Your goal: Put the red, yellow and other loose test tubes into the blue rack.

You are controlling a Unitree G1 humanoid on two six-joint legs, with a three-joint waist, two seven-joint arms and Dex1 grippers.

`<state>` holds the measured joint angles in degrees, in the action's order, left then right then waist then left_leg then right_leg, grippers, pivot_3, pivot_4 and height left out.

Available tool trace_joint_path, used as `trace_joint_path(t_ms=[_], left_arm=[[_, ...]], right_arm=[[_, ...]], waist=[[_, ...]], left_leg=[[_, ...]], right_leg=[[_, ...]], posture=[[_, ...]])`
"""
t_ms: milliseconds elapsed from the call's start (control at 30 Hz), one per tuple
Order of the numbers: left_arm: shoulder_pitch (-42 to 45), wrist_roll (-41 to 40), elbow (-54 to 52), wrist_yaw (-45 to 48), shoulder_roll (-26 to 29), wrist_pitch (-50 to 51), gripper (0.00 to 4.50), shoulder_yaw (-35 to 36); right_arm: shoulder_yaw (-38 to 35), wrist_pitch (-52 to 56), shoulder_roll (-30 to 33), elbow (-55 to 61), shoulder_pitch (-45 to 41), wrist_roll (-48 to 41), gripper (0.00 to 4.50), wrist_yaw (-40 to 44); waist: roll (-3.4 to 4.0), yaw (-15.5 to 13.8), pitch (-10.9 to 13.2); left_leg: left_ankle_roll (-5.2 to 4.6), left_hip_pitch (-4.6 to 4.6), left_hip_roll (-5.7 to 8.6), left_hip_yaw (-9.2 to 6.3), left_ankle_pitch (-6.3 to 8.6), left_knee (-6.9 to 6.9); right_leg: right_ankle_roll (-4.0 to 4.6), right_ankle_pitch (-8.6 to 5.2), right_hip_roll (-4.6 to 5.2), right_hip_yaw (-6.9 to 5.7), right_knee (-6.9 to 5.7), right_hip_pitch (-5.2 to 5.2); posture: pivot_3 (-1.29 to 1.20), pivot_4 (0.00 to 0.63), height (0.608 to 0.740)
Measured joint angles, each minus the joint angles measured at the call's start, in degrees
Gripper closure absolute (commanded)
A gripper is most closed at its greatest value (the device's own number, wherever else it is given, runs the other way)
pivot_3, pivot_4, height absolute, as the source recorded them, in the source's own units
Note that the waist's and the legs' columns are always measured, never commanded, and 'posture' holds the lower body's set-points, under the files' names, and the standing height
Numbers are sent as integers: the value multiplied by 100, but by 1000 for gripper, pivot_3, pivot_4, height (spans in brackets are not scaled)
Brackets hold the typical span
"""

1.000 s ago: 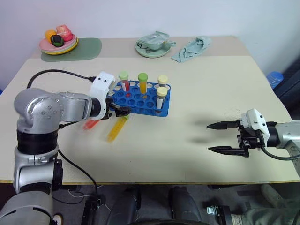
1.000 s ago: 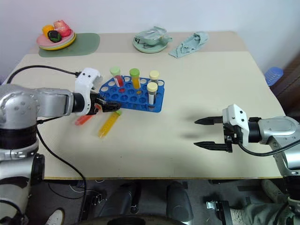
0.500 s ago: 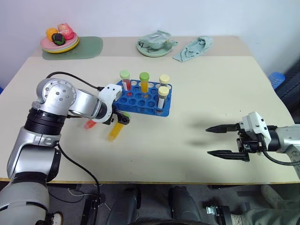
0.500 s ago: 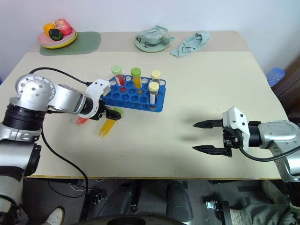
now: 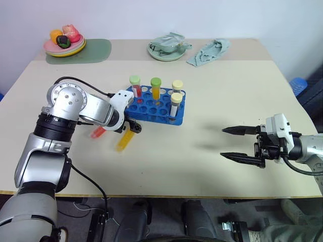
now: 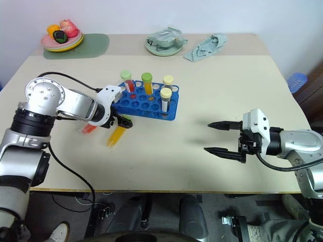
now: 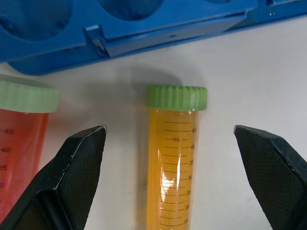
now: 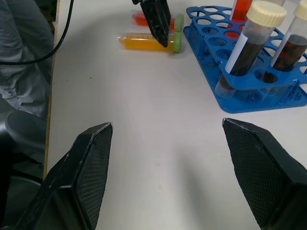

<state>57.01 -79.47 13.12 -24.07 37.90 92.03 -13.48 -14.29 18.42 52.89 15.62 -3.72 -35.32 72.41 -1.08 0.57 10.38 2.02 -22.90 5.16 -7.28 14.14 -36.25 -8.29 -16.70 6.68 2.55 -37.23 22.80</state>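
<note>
left gripper covers the lower part of the red tube at the left edge; wrist view crops the yellow tube at the bottom edge; rack cut off up top

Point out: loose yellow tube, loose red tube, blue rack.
loose yellow tube (image 7: 171, 177), left wrist view, liquid-filled body
loose red tube (image 7: 21, 143), left wrist view, body below cap
blue rack (image 5: 151, 107), left eye view, top grid

A beige table carries a green mat at its far left corner, with a plate of toy food on the mat's left end. Right of the mat sits a pale green dish holding crumpled cloth, and a second crumpled cloth lies just right of the dish.
</note>
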Motion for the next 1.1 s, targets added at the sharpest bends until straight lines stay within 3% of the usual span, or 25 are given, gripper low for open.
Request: trace_joint_path(t_ms=[100, 233, 333, 467, 667, 733, 1100], left_arm=[[0, -69, 0, -25, 3, 0, 101, -59], [-7, -127, -11, -109, 3, 0, 1355, -100], [-21, -124, -15, -189, -8, 0, 1355, -99], [-61, -124, -46, -216, -46, 0, 3066, -98], [-113, -126, -81, -257, -72, 0, 3066, -29], [-157, -126, -100, -285, -93, -1, 3472, 34], [-489, -307, -339, -671, -184, -7, 3580, 449]], right_arm=[[0, 0, -1, -1, -61, 0, 815, -3], [0, 1, -7, -1, -138, -21, 776, -7], [1, 0, -9, -2, -139, -39, 776, 1], [1, 0, -9, -2, -139, -43, 776, 23], [1, 0, -9, -7, -139, -47, 776, 67], [2, 0, -9, -15, -145, -46, 776, 87], [156, -2, -19, -151, -377, -26, 776, 119]], waist=[[0, 5, 0], [0, 3, 0], [0, 1, 0], [0, 3, 0], [1, 7, -1], [2, 4, -2], [3, 7, -3]], left_leg=[[0, -3, 0, 0, 0, 0], [1, -5, 0, 0, -1, -1], [1, -9, 0, 0, -1, -3], [2, -16, 0, 0, -1, -8], [3, -38, 0, 1, -2, -32], [2, -41, 1, 1, -2, -42], [0, -45, 1, 1, 0, -66]], right_leg=[[0, 0, 0, 0, -2, 4], [0, 0, 0, 0, -3, 7], [0, 0, 0, 0, -3, 9], [0, 0, 0, 0, -8, 17], [0, 0, 0, 1, -28, 39], [0, 0, 0, 1, -32, 39], [0, 1, 0, 1, -48, 39]], posture=[[0, 150, 740], [0, 150, 740], [0, 150, 740], [0, 150, 740], [0, 150, 740], [0, 150, 740], [0, 150, 740]])
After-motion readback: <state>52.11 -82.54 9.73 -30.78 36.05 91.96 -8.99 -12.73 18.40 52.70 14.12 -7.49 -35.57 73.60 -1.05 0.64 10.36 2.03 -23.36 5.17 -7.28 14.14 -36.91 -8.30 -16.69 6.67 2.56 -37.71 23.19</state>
